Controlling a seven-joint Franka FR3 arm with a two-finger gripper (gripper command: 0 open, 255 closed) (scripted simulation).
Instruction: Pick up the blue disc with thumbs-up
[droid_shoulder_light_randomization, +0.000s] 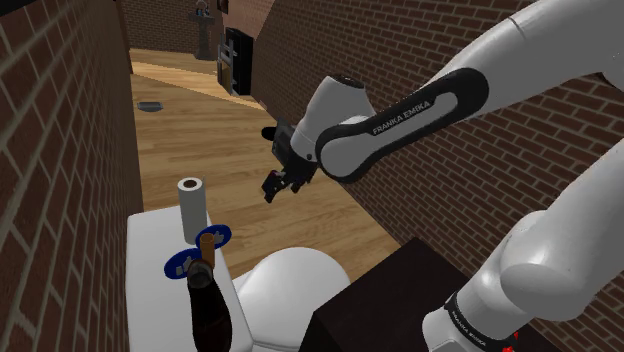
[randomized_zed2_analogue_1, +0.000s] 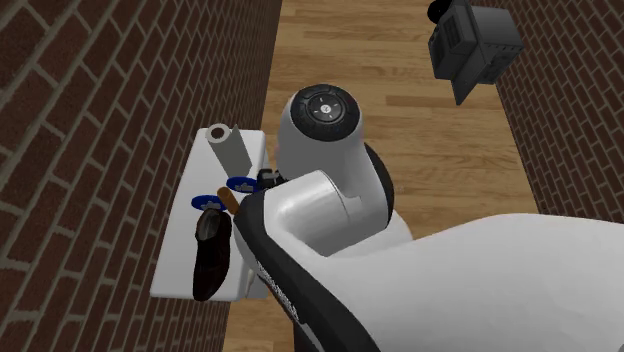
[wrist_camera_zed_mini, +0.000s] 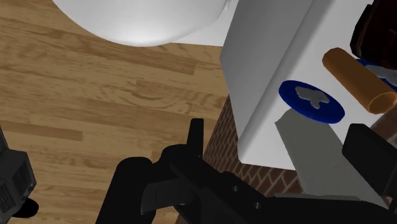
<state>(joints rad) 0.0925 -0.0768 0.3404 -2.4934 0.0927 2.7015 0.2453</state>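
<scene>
Two blue discs with white marks lie on the white toilet tank lid (droid_shoulder_light_randomization: 150, 240). The one with a thumbs-up (wrist_camera_zed_mini: 312, 100) lies flat beside a white paper roll (wrist_camera_zed_mini: 312, 156); it is also seen as a disc (droid_shoulder_light_randomization: 222, 234) and a disc (randomized_zed2_analogue_1: 243, 184). An orange cylinder (wrist_camera_zed_mini: 356, 79) separates it from the second blue disc (wrist_camera_zed_mini: 383, 69). My gripper (droid_shoulder_light_randomization: 275, 187) hangs open in the air off the tank's side, over the wooden floor, well above and apart from the disc. In the wrist view the gripper (wrist_camera_zed_mini: 280, 133) has its fingers spread with nothing between them.
A dark bottle (droid_shoulder_light_randomization: 205, 310) lies on the tank lid (randomized_zed2_analogue_1: 180, 265) beyond the second disc (droid_shoulder_light_randomization: 180, 263). The upright roll (droid_shoulder_light_randomization: 191, 205) stands close to the thumbs-up disc. The white toilet bowl (droid_shoulder_light_randomization: 295, 285) is below. Brick walls flank the wooden floor (droid_shoulder_light_randomization: 250, 160).
</scene>
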